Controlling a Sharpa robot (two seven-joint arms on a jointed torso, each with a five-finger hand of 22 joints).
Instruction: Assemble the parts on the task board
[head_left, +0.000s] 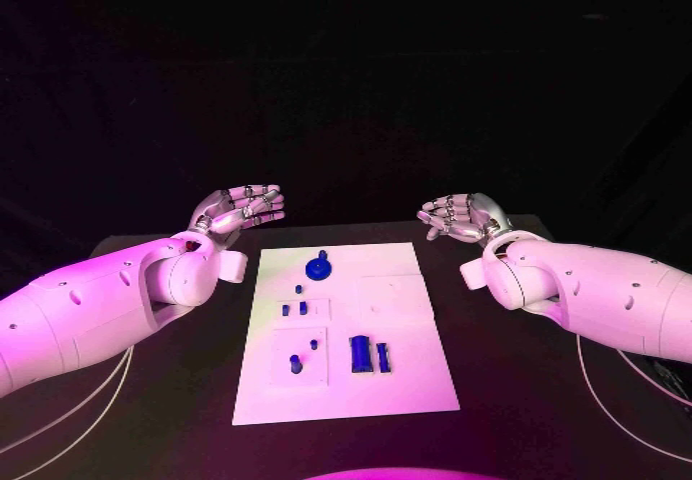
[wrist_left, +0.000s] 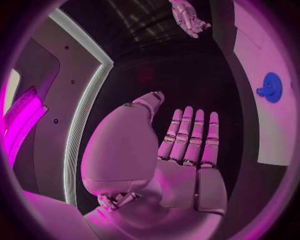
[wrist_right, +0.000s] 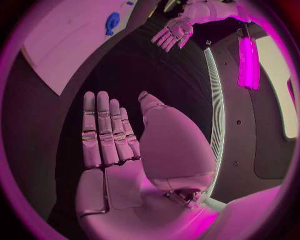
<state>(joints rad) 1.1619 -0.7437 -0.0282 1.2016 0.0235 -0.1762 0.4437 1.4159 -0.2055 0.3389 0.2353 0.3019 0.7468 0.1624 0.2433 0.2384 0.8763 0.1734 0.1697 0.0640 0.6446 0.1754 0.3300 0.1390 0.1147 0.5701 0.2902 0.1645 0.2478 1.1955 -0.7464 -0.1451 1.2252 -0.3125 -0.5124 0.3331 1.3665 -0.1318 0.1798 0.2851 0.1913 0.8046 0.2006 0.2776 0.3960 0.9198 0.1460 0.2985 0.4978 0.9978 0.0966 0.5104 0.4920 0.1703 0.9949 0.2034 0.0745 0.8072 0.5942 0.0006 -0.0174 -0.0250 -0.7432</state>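
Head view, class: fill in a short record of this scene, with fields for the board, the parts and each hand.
board: white plate in the middle of the black table
parts: small blue pieces on the board; a round one at the far end, a block nearer
left hand: raised beside the board's far end, holds nothing
right hand: raised on the other side, holds nothing

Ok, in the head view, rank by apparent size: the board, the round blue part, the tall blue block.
1. Board, by far the largest.
2. Round blue part and tall blue block: look alike in size, and the block is nearer, so no ranking.
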